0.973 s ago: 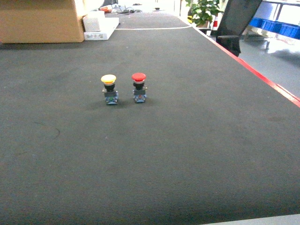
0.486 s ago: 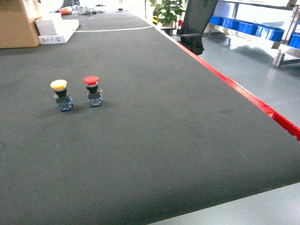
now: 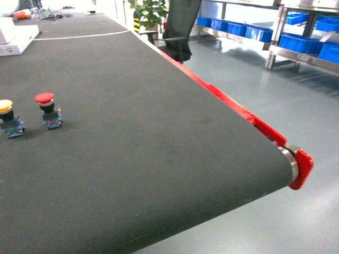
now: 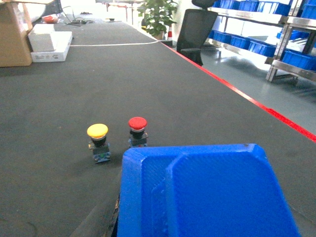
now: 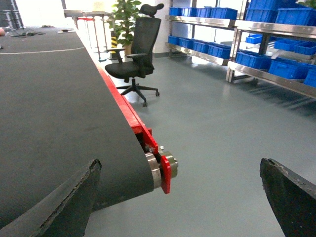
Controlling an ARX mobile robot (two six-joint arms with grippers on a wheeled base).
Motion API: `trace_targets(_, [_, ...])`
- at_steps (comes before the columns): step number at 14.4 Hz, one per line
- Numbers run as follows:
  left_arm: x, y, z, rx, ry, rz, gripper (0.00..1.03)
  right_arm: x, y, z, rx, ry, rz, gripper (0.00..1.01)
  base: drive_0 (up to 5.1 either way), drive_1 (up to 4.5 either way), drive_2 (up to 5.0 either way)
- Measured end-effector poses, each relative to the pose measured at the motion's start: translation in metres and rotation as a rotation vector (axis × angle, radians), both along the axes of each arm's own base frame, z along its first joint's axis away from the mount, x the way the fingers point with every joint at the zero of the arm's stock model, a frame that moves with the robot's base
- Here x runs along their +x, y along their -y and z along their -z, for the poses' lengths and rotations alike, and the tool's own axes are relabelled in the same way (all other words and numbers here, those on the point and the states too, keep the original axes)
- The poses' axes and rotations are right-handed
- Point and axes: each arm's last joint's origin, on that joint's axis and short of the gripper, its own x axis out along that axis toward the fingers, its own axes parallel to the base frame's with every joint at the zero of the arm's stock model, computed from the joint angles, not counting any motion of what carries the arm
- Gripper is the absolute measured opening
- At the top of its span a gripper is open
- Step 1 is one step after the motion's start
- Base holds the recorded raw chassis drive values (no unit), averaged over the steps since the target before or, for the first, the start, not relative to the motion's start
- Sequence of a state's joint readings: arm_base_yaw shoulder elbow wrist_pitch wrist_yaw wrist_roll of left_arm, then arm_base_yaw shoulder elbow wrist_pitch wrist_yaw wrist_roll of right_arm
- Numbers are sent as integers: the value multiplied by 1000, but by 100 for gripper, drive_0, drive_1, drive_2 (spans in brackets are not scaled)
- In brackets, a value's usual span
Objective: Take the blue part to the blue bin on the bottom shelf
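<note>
**Two push buttons on the black belt, blue part close under the left wrist camera**

The head view looks across a wide black belt (image 3: 137,132) with a red edge strip (image 3: 222,98) down its right side, ending at a roller with a red end cap (image 3: 302,166). On the left of that view stand two push buttons close together — a red-capped button (image 3: 46,109) and, at the frame's left edge, a yellow-capped button (image 3: 7,117). Both are upright.

In the left wrist view a large blue part (image 4: 207,192) fills the near foreground, just in front of the two buttons; the left fingers grip it, partly showing low at its sides.

In the right wrist view the right gripper (image 5: 182,197) hangs past the belt's corner, its two dark fingertips (image 5: 74,197) set wide apart with nothing between them.

Far right, across the grey floor, steel shelves (image 3: 296,53) carry rows of blue bins (image 3: 299,42). A black office chair (image 5: 136,57) stands beside the belt.
</note>
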State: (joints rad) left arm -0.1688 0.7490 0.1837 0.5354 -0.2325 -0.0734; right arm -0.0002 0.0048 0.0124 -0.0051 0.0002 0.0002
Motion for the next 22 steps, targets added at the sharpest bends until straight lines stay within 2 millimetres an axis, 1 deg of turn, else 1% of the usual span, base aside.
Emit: trace_targets(22, [0,0,0,0,0,0,44,0,0,0,0,0,0,98,-162,-162,-162])
